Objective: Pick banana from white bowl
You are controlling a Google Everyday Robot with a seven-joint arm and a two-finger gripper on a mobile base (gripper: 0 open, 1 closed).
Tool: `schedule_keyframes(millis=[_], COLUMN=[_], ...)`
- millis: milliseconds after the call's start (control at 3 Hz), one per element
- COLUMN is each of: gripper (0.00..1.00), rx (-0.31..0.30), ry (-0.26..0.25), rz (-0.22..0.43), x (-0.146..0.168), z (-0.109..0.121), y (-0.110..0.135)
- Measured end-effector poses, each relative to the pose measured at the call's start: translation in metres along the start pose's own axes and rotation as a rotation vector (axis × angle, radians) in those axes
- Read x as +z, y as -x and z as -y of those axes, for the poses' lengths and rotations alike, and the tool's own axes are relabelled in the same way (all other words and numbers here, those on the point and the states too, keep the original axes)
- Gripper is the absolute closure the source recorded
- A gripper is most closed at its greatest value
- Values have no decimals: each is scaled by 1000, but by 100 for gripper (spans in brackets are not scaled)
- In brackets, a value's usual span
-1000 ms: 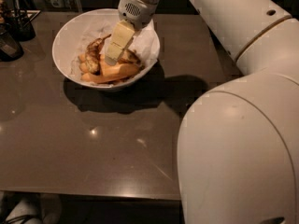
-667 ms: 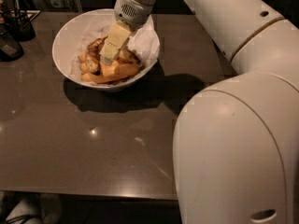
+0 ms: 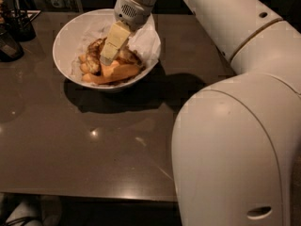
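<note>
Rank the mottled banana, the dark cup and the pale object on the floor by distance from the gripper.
From the gripper, down in the white bowl:
1. The mottled banana: in the bowl, right at the gripper's tip.
2. The dark cup: on the table, upper left of the view.
3. The pale object: on the floor, below the table's near edge.

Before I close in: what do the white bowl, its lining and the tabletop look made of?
The white bowl: glazed ceramic or hard plastic, going by its smooth, even rim; I can't tell which. The lining: thin paper, crumpled and creased. The tabletop: dark polished stone or laminate, with light reflections. The gripper is inside the bowl, over the bananas.
</note>
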State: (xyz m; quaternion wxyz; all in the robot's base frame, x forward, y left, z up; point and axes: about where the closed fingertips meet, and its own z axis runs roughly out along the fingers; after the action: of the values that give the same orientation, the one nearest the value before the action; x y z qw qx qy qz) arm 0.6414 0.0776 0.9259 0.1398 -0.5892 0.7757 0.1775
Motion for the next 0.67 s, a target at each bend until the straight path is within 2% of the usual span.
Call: schedule_keyframes(millis=[333,667], gripper=[7,9], rx=[21,56], ry=[11,23], rz=[4,-7], x=[4,11], z=[5,9], y=[-5,-10])
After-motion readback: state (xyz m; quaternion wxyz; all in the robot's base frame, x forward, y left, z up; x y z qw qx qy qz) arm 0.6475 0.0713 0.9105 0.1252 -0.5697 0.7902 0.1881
